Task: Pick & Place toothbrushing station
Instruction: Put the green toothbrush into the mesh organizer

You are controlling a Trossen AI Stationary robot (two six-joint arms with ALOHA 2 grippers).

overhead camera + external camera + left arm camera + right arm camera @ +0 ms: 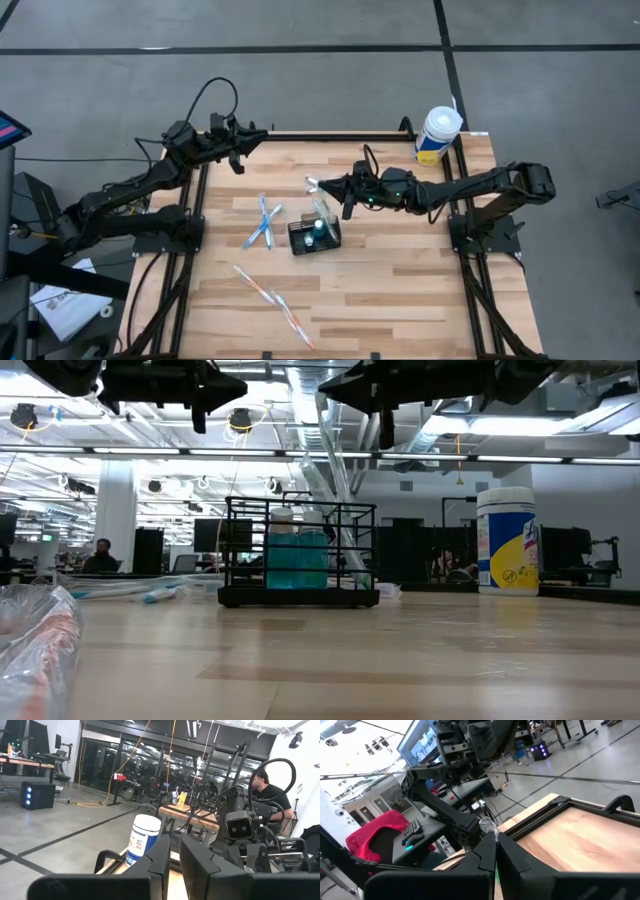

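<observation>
- The toothbrushing station (315, 236), a small black wire-mesh basket, stands upright near the middle of the tabletop (400, 290), with a teal item and a small bottle already inside it.
- The right pincer (318, 186) hangs above the tabletop just behind the basket, on the side away from the front edge. Its fingers are shut on a slim clear-wrapped item (487, 826), probably a packaged toothbrush, whose crinkled tip sticks out past the fingertips.
- The relation that matters: the basket lies directly below and slightly forward of the right pincer, and the item already hangs down from the fingertips with its lower end in the basket.
- The basket's long axis runs roughly left to right across the tabletop.
- The left pincer (238, 139) waits at the far left corner, well apart from the basket, fingers nearly closed and holding nothing.
- More wrapped brushes (262, 222) lie left of the basket; the wipes tub (437, 134) stands at the far right corner.
</observation>
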